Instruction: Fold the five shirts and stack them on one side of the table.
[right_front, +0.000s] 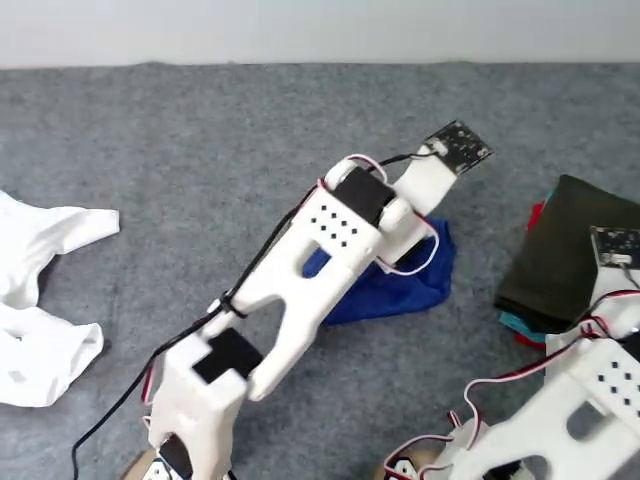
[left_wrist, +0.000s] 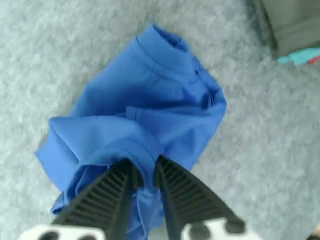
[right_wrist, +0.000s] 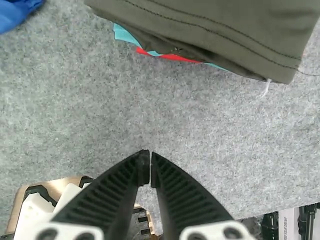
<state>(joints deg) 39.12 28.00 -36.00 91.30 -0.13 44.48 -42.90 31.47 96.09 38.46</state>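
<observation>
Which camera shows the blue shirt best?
The left wrist view: the blue shirt lies nearly whole, pinched by the left gripper. An arm hides much in the high view; the right wrist view catches a corner.

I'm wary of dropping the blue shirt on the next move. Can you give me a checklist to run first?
1. Left end effector shut on the crumpled blue cotton shirt: ok.
2. Blue shirt folded: not ok, bunched.
3. Right end effector shut, over bare grey felt tabletop, off all shirts: ok.
4. Folded olive-green shirt topping the teal layer and red layer: ok.
5. Rumpled white fabric shirt folded: not ok.
</observation>
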